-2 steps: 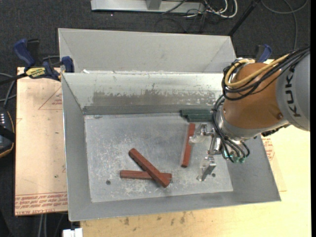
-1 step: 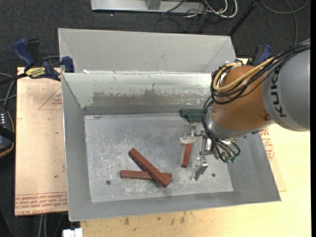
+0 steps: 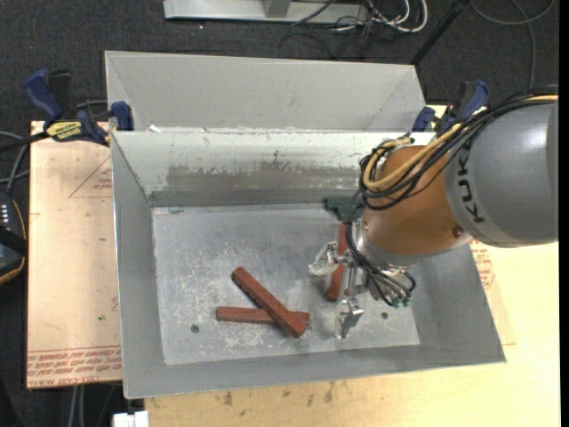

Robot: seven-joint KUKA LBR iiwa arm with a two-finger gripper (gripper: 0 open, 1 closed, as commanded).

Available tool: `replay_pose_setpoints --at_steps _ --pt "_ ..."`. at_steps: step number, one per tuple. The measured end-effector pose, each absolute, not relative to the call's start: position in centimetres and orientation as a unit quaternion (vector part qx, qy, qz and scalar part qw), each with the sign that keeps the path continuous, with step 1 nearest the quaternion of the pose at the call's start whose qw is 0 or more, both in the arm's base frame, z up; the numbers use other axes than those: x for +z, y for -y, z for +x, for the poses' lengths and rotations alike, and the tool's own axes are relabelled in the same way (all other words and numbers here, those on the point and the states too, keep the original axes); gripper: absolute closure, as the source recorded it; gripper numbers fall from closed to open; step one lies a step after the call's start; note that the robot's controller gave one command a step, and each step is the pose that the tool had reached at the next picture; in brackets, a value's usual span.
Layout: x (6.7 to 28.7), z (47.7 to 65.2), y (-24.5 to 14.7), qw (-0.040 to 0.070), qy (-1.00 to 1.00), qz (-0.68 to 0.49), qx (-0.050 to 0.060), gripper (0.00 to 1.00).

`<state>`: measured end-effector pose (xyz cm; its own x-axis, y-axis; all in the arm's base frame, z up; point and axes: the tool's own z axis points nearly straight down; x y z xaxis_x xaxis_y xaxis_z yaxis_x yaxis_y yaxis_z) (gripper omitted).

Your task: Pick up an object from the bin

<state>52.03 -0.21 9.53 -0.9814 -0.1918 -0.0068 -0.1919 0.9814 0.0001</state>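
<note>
Camera view. The grey metal bin (image 3: pixel 133 265) held three red-brown sticks on its floor.

Two lay crossed near the middle of the front edge. A diagonal stick (image 3: pixel 267 302) ran from mid-floor toward the front, and a flat stick (image 3: pixel 238 315) lay beneath it, parallel to the front edge. The diagonal one was on top at the crossing.

The third stick (image 3: pixel 336 281) lay toward the right side of the floor, pointing roughly from the back wall to the front.

The tool (image 3: pixel 335 290) was low over this third stick. It was open, with its fingertips (image 3: pixel 348 318) spread well apart, one toward the middle of the floor and one toward the front edge. The stick lay in the gap, close to the inner finger. No clamping on it was visible.

Progress (judgement): the approach looked complete and the tool was at grasp height. The close and the lift were not yet done, and no stick was off the floor.

Hidden or unclear:
- The orange cover (image 3: pixel 400 212) and cables (image 3: pixel 391 163) on the wrist covered the back end of the third stick and the right rear floor.
- Whether the tips touched the floor, or the stick, could not be told.
- Small dark specks on the floor were too small to identify.
</note>
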Motion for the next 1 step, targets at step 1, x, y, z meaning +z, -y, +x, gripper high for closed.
replay_pose_setpoints --at_steps 1 --pt "7.8 58.33 4.07 0.008 -0.996 -0.09 0.001 1.0"
